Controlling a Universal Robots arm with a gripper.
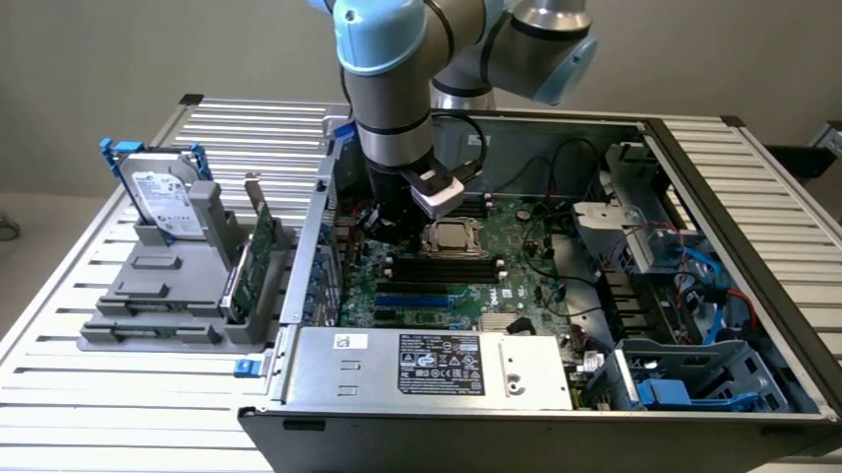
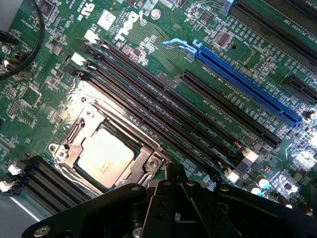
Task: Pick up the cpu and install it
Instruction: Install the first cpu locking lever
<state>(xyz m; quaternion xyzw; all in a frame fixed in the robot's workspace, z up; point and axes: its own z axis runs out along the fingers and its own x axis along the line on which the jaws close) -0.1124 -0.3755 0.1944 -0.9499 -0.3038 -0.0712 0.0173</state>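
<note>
The cpu (image 2: pixel 105 153) lies flat in the socket frame (image 2: pixel 144 163) on the motherboard (image 2: pixel 163 34), metal top facing up, apparently already seated; its install looks complete or nearly so. Being square, it has no long axis; in the wrist view its edges run diagonally, parallel to the black memory slots (image 2: pixel 173 114) beside it. In the exterior view the cpu (image 1: pixel 455 236) sits near the middle of the open computer case (image 1: pixel 736 197), with the gripper (image 1: pixel 392 219) just beside it at about 9 o'clock and a little above the board. The gripper's dark body (image 2: pixel 168 208) appears in the wrist view with the chip at about 10 o'clock from it, near but not touching. The jaws are drawn fully together and hold nothing. Outside the case, at 9 o'clock, a grey hard drive (image 1: pixel 168 202) and a green circuit card (image 1: pixel 263 241) stand upright in a holder.
</note>
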